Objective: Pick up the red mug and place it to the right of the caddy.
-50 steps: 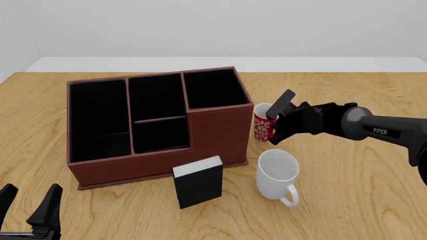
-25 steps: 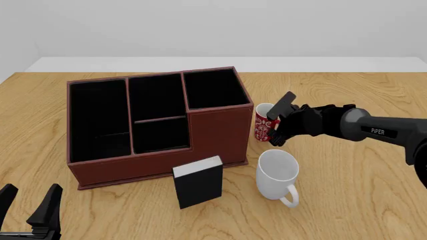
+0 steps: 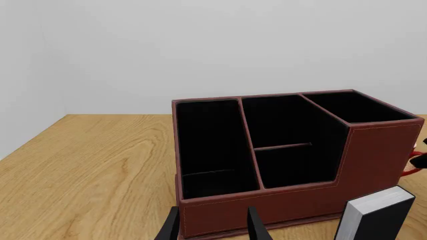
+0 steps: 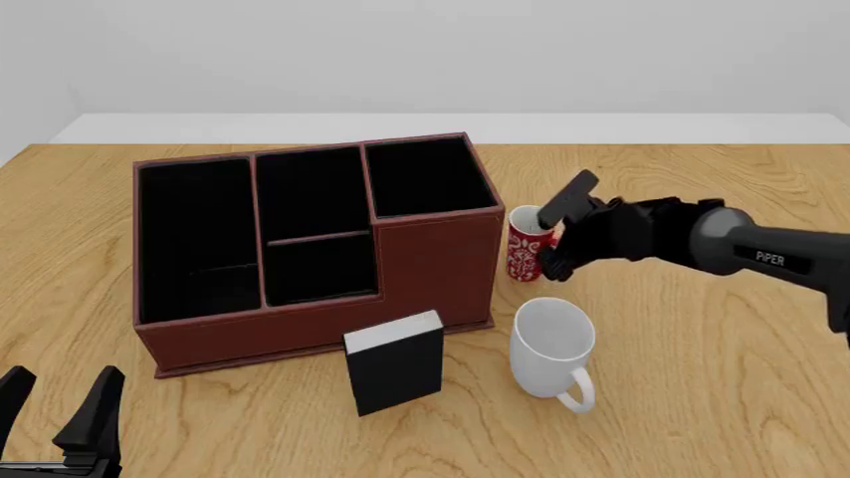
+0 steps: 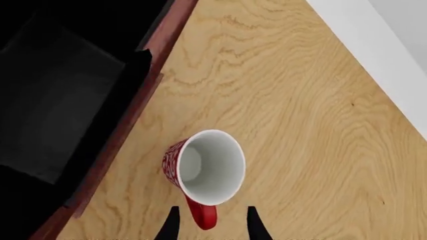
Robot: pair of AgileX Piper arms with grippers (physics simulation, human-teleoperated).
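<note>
The red mug [image 4: 527, 245] with a white swirly pattern stands upright on the table just right of the caddy [image 4: 428, 267]. Its handle [image 5: 202, 214] points toward my right arm. My right gripper [image 4: 547, 247] is open, with one fingertip on each side of the handle and a gap on both sides. From the right wrist camera, the red mug [image 5: 203, 167] shows its white inside, and my right gripper [image 5: 211, 228] straddles the handle beside the caddy's wall [image 5: 113, 147]. My left gripper [image 4: 56, 400] is open at the near left edge, holding nothing. In the left wrist view, the left gripper [image 3: 211, 229] faces the caddy [image 3: 373, 155].
A larger plain white mug [image 4: 551, 344] stands just in front of the red mug, handle toward the camera. A small black box with a white top [image 4: 394, 360] stands upright at the caddy's front edge; this box [image 3: 377, 215] is also in the left wrist view.
My right gripper has shifted slightly right and up beside the red mug, which has stayed in place. The left arm has not moved.
</note>
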